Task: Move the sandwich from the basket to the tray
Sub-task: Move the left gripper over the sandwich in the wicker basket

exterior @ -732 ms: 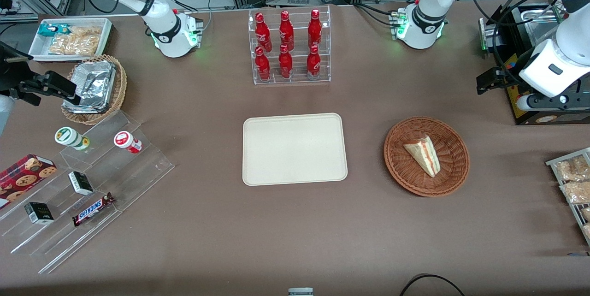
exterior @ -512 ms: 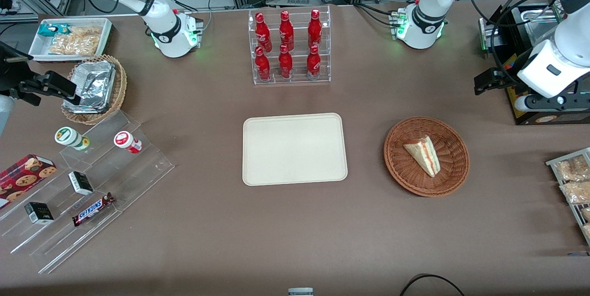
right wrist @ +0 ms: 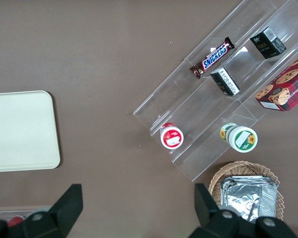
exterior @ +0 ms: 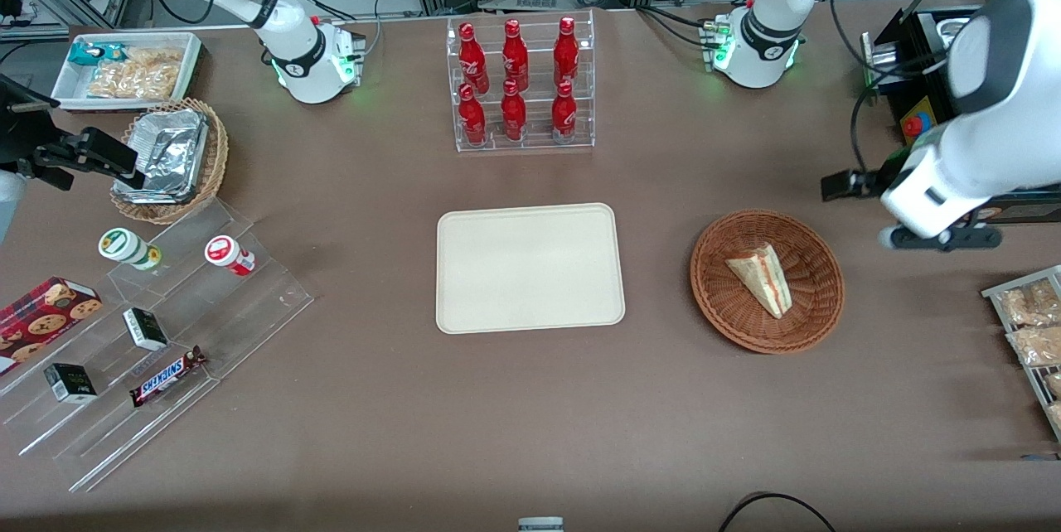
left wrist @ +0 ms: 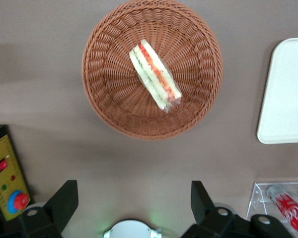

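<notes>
One sandwich (left wrist: 155, 75) lies in the basket (left wrist: 109, 89) below my end effector (left wrist: 131, 203), whose fingers (left wrist: 64, 201) are spread and hold nothing; the tray (left wrist: 288, 94) sits beside it on the counter (left wrist: 49, 29).

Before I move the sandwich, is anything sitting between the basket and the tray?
Nothing visible. Only bare brown tabletop lies between the round reddish-brown wicker basket, where the small triangular sandwich lies, and the flat cream rectangular tray. The open gripper hangs above the table beside the basket, with nothing between it and the sandwich.
</notes>
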{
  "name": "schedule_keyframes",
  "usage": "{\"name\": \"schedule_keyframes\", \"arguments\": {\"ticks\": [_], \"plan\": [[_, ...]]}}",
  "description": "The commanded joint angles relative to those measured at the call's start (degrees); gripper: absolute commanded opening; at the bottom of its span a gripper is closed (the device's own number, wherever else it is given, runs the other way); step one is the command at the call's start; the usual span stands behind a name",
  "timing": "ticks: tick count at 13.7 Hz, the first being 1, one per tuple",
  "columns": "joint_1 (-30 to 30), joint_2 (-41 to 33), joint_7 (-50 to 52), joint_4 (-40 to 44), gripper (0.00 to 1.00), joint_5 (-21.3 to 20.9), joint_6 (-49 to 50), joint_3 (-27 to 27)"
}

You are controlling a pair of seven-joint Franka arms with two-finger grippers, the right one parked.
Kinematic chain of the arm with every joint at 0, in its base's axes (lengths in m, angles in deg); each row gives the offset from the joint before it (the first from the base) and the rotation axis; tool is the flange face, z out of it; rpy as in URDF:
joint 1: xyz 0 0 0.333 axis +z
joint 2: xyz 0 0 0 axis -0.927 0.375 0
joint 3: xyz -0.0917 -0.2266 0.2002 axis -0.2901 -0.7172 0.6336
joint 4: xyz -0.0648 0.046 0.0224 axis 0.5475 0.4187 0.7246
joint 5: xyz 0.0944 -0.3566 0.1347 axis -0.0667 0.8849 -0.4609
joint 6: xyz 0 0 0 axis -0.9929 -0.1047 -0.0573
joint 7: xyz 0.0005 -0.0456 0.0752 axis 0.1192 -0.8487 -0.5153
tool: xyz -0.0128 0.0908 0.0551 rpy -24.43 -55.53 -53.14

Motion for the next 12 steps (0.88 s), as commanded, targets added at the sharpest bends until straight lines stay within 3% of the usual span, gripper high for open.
{"name": "schedule_keyframes", "arguments": {"ticks": [1, 6, 12], "plan": [[-0.4, -0.7, -0.1, -6.3, 1.0, 0.0, -6.9, -0.2], [-1.9, -0.4, 5.1, -16.7, 1.0, -1.5, -21.5, -0.2], [-4.1, 0.6, 18.1, -21.7, 1.0, -1.5, -31.0, -0.3]]}}
